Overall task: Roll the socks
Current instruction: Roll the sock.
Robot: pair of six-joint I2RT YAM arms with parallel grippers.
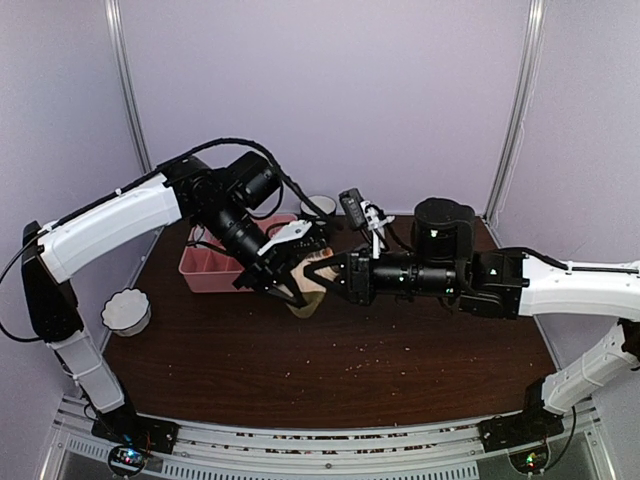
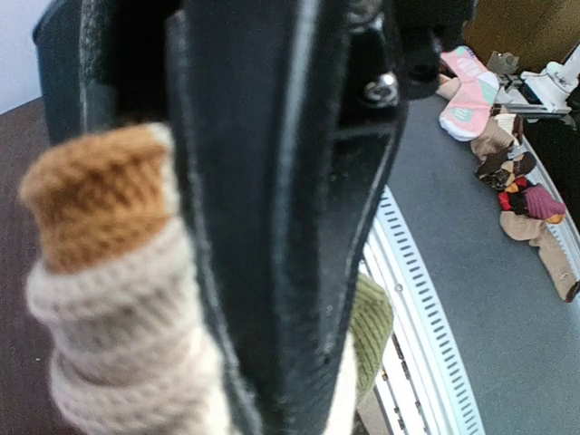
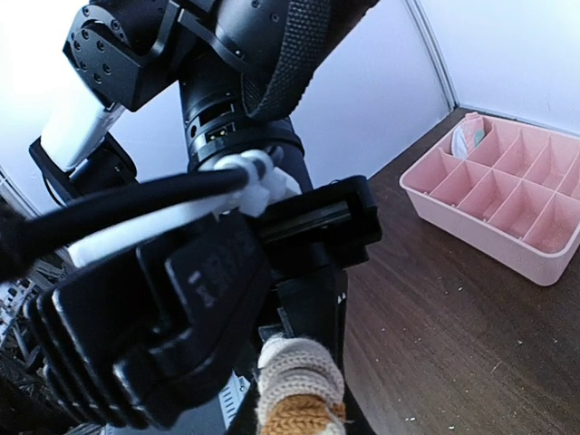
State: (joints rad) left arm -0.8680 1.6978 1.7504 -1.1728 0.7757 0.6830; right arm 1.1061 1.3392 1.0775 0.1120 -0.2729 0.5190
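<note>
**Finding.** A cream ribbed sock (image 2: 109,299) with a tan end hangs in the air above the table (image 1: 350,350), between the two arms and near the pink tray (image 3: 471,227). The left gripper (image 1: 290,285) has its fingers (image 2: 272,227) drawn narrow and clamped on the sock, with fabric pressed against one inner face. The right gripper (image 1: 322,272) meets the sock from the opposite side. Whether its fingers grip or merely touch cannot be told.

**Assessment.** The roll appears to be under way.

**Recommendation.** The left should act as a firm anchor while the right turns the loose end over tightly, layer on layer, without dragging fabric out of the clamp.

**Note.** A pink sock (image 2: 467,91) lies well apart on a grey surface.
</note>
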